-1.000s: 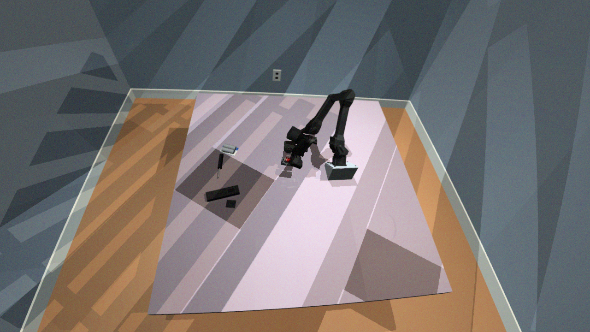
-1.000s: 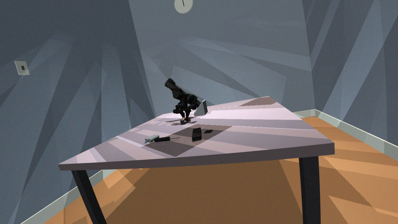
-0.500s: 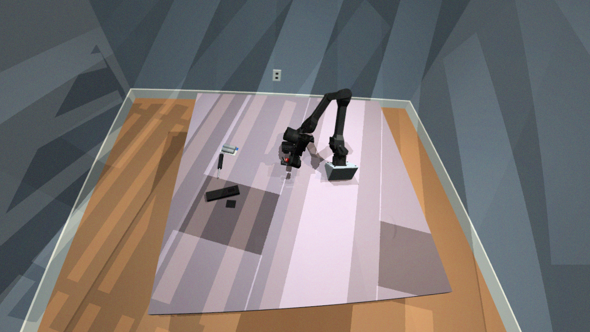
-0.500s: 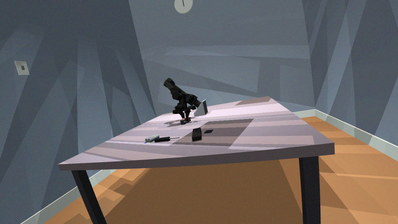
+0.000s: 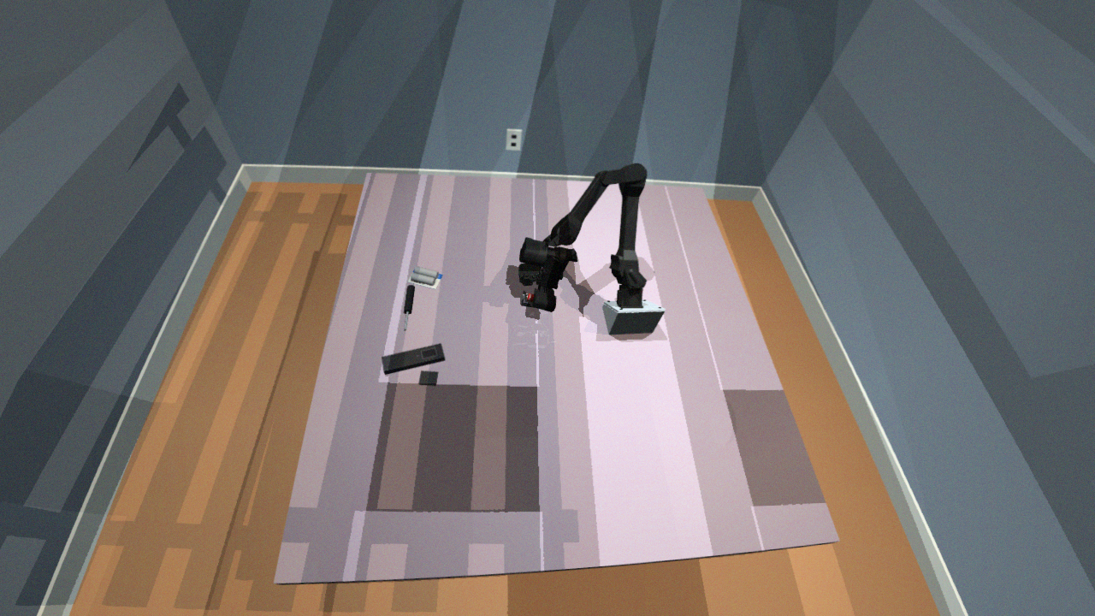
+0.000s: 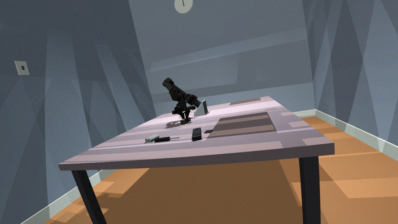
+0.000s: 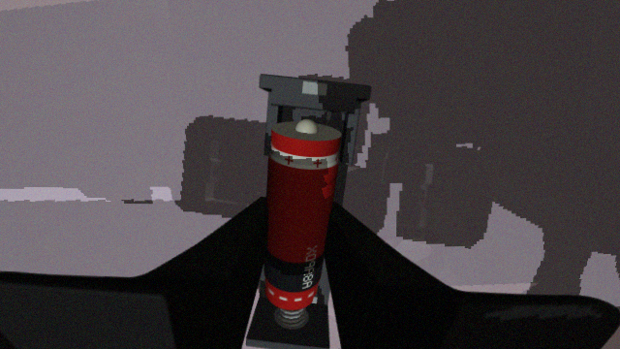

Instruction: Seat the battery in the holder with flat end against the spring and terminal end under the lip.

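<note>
The gripper (image 7: 301, 252) is clamped on the red battery (image 7: 300, 208), its dark fingers pressing on either side of the lower body. The battery lies lengthwise over the dark holder (image 7: 314, 97): its flat end meets the coil spring (image 7: 292, 317) nearest the camera, while the white-tipped terminal end (marked with small plus signs) sits just short of the lip. In the top view a remote (image 5: 413, 358) and a screwdriver (image 5: 408, 302) lie close together on the table (image 5: 650, 459)
</note>
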You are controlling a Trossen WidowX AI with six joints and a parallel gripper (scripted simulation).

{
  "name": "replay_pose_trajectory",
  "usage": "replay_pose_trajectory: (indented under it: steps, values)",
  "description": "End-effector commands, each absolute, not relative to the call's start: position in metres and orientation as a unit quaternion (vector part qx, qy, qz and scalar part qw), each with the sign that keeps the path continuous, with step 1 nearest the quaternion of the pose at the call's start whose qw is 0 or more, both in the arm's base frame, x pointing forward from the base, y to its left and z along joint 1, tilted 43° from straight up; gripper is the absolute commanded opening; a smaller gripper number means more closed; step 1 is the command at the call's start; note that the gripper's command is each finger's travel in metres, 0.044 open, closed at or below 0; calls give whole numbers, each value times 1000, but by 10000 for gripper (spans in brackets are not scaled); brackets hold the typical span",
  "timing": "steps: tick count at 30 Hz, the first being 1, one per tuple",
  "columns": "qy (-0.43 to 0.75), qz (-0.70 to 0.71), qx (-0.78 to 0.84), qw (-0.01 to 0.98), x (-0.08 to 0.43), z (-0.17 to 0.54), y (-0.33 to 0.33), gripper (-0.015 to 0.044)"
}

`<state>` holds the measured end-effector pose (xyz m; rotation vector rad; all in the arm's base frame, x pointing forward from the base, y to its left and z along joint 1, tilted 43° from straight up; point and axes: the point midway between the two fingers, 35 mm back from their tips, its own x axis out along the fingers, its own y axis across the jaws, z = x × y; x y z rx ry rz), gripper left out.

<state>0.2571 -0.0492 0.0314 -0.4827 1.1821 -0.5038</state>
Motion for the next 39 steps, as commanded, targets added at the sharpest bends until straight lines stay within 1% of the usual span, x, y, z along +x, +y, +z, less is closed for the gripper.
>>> replay_pose_trajectory:
  steps: [1, 28, 39]
  values:
    - [561, -234, -219, 763, 254, 28, -50, 75]
    - [618, -256, -191, 719, 258, 29, -54, 75]
    - [620, -257, -190, 717, 264, 30, -54, 75]
